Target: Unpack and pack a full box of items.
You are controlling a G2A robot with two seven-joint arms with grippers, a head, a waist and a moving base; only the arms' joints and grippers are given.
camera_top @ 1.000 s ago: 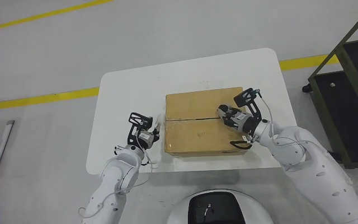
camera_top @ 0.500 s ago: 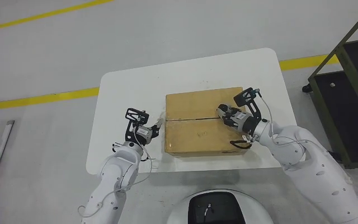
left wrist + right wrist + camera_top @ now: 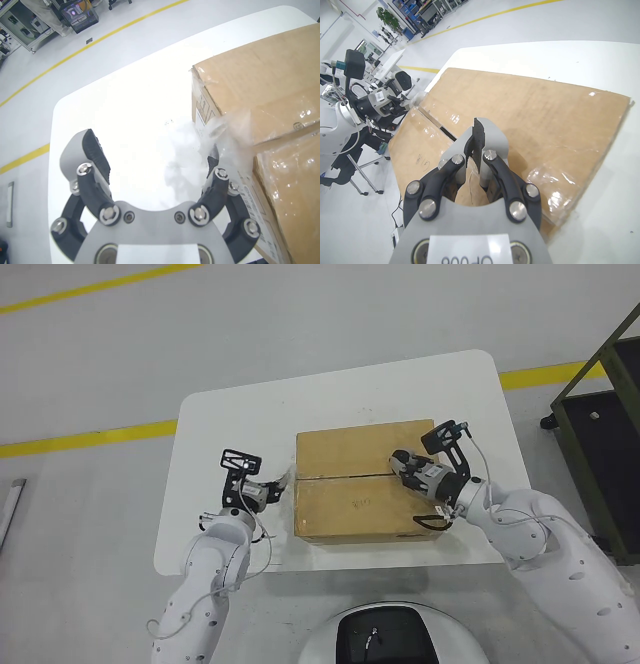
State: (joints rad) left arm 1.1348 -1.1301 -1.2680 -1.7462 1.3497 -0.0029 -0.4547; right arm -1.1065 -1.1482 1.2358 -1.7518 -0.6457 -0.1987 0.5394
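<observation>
Left end effector [image 3: 153, 157] is spread wide, held low over the surface [image 3: 230, 424] just beside the left end of the box. The right end effector [image 3: 478, 135] is narrowed until its two ribbed pads all but meet, and it hangs over the box top toward the right end, close to the centre seam. A pale floor [image 3: 300, 324] crossed by yellow lines [image 3: 90, 436] lies around the surface, which is white with rounded corners. The cardboard box [image 3: 350, 444] sits on it, somewhat right of the middle and nearer the robot's edge than the far one. It is closed, and its two long top flaps meet at a seam [image 3: 340, 477] that runs from left to right. In the right wrist view a short dark slot shows in that seam. Glossy clear tape [image 3: 555, 185] covers patches of the top at both ends of the box, wrinkled and catching the light. At the left end a loose strip [image 3: 220, 135] of that tape has come away from the cardboard and stands out from the corner where the seam ends. It lies against the fingertip of the left end effector that is nearer the box, while the other fingertip stands well apart over bare surface. Printed labels [image 3: 203, 110] mark the left end face. A small pen scribble [image 3: 423, 161] sits on the near flap.
</observation>
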